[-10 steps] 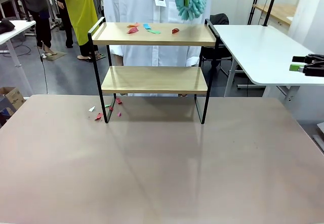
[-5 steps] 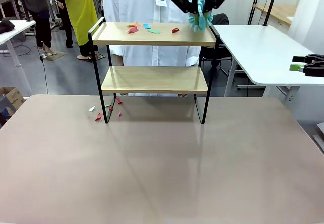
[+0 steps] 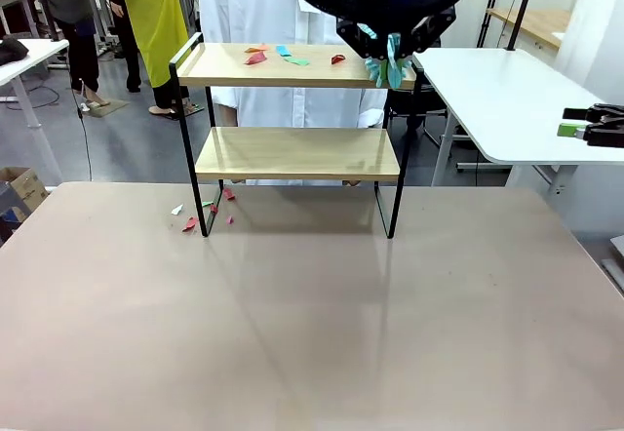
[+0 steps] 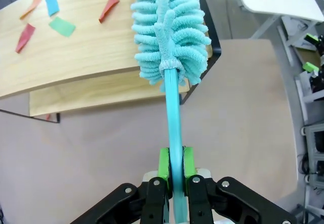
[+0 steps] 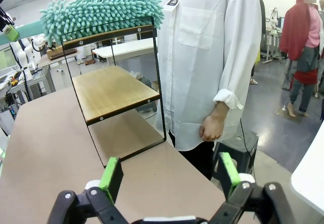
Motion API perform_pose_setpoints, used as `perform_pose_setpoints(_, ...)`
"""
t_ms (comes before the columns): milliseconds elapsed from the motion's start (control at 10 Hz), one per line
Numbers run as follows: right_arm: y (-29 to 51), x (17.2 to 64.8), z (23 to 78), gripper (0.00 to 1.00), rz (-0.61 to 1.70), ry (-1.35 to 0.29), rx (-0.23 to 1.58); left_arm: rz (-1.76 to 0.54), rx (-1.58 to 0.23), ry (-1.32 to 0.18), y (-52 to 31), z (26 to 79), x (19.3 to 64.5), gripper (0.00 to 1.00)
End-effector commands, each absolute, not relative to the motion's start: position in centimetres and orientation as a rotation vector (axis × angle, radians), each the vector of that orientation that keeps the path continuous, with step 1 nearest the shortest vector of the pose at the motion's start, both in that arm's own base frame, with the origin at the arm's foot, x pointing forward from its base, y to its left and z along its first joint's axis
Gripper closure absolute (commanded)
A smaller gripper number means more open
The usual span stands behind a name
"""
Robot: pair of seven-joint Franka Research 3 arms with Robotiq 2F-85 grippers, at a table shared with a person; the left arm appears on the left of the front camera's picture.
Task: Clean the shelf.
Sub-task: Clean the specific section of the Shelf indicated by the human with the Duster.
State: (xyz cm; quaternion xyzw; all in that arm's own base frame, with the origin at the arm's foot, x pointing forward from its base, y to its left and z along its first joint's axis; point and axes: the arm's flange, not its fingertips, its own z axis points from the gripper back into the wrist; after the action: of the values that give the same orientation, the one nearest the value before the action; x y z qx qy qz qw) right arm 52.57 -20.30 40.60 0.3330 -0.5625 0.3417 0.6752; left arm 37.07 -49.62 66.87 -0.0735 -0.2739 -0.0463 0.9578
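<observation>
On the table (image 3: 312, 333), beside the left foot of the shelf (image 3: 292, 78), a few small paper scraps (image 3: 190, 222) lie on the surface; I judge that they came off the shelf, so a part of the sweeping seems done; on the left and middle part of the top board, five coloured scraps (image 3: 255, 58) wait to be swept, so the main work is left; the lower board looks bare; at the right end of the top board is the turquoise duster (image 4: 169, 31), its fluffy head over the board's corner, whether pressing on the wood I cannot tell; the left gripper (image 4: 175, 165) is clamped tight on the duster's thin handle; the next stroke, I think, must go leftward across the scraps; far to the right, well apart from the shelf, the right gripper (image 5: 169, 174) has its green pads wide apart with nothing between them.
</observation>
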Motion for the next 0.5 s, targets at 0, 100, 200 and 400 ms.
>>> perform_pose_setpoints(0,-20.1,52.6,40.9,0.00,0.773,-1.268,0.744,-0.022,-0.163,-0.537,-49.1,66.8,36.8,0.87)
perform_pose_setpoints(100,-20.1,52.6,40.9,0.00,0.773,-1.268,0.744,-0.094,-0.149,-0.556,-49.6,66.9,37.1,0.87)
perform_pose_setpoints(200,-20.1,52.6,40.9,0.00,0.773,-1.268,0.744,-0.079,-0.151,-0.551,-49.6,66.8,37.1,0.87)
perform_pose_setpoints(400,-20.1,52.6,40.9,0.00,0.773,-1.268,0.744,-0.068,-0.095,-0.508,-47.3,67.2,38.2,0.87)
